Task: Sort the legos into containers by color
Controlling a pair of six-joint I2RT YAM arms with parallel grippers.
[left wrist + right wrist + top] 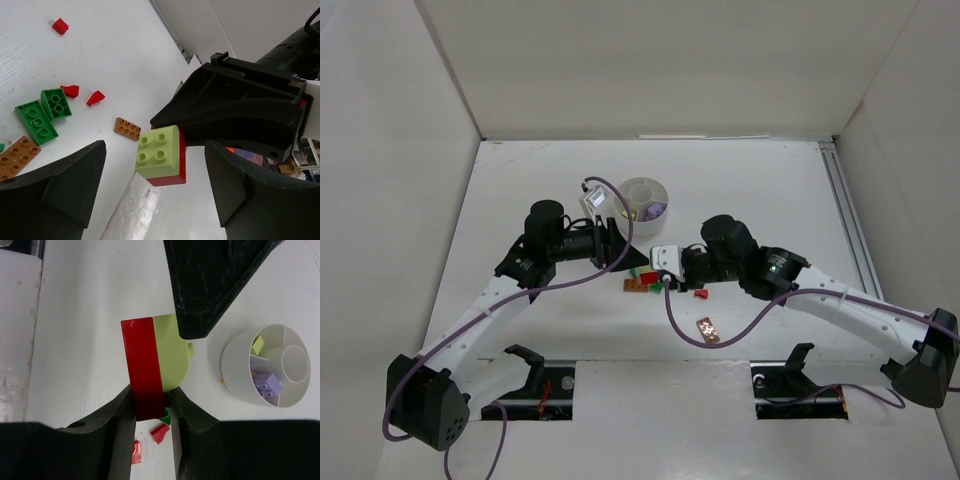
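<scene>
My right gripper point(152, 401) is shut on a red brick point(142, 365) with a pale yellow-green brick point(172, 352) stuck to its side, held above the table. In the left wrist view this pair point(160, 150) hangs between the wide-open fingers of my left gripper point(155, 187), which do not touch it. The white dish point(240, 370) stands behind the pair and holds a light purple brick point(267, 385) and a yellow-green piece point(258, 345) in separate wedges. Loose green bricks point(40, 112), red bits point(70, 91) and orange-brown plates point(127, 128) lie on the table.
In the top view the dish point(632, 190) sits just behind both grippers, left point(613, 243) and right point(658, 266). An orange-brown plate point(708, 330) and a red bit point(700, 293) lie nearer the front. White walls enclose the table on three sides.
</scene>
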